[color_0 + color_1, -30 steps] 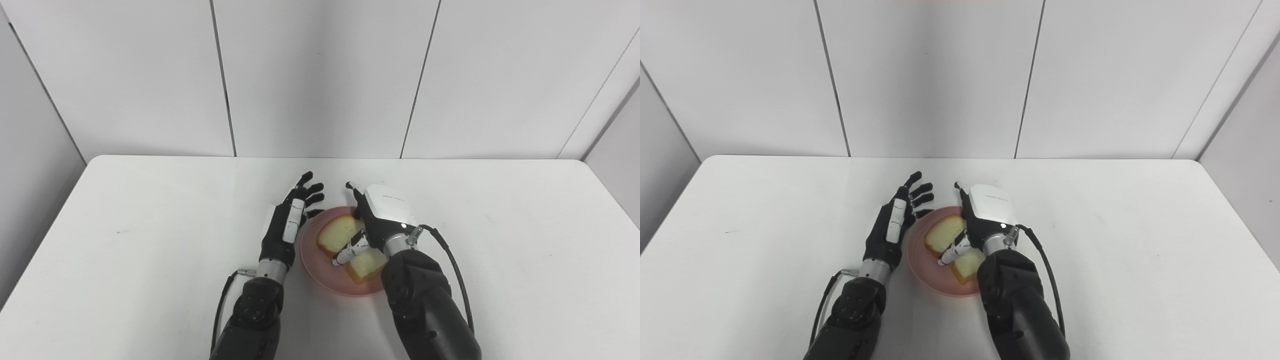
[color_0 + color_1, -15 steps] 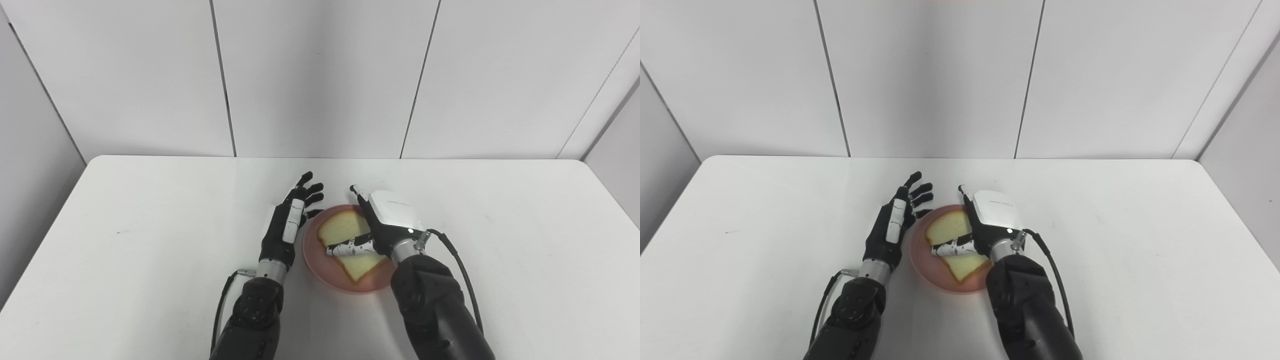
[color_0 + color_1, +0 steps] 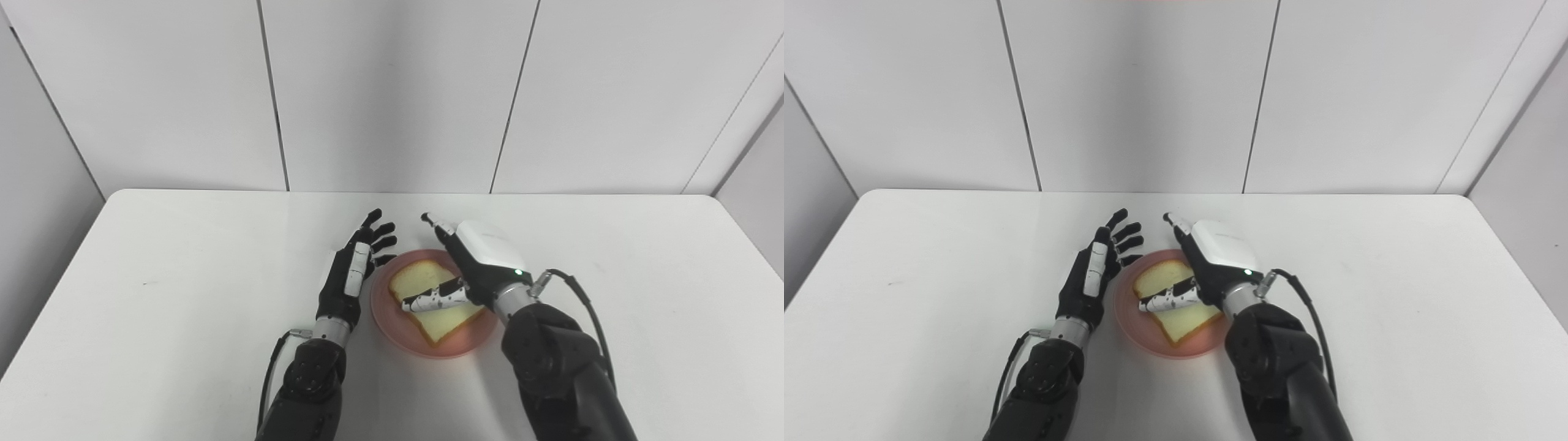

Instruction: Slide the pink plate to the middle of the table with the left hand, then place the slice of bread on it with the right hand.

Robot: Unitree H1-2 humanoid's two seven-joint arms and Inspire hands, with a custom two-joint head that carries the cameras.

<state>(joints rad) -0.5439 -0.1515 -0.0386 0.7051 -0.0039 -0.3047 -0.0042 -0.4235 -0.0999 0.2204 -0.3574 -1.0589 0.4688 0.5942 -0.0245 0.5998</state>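
The pink plate (image 3: 392, 324) sits near the table's middle, a little toward the front. A slice of bread (image 3: 440, 318) with a tan crust lies flat on it. My right hand (image 3: 474, 266) hovers over the plate's right side, fingers spread, its thumb stretched across above the slice without gripping it. My left hand (image 3: 354, 275) stands open on edge just left of the plate, fingers pointing away, close to the rim.
The white table (image 3: 184, 257) reaches to a rounded back edge below grey wall panels (image 3: 392, 92). A cable (image 3: 582, 300) loops off my right wrist. Nothing else stands on the table.
My right hand let the bread settle flat on the plate and has drawn up and to the right, with its fingers opening. The left hand has stayed put.
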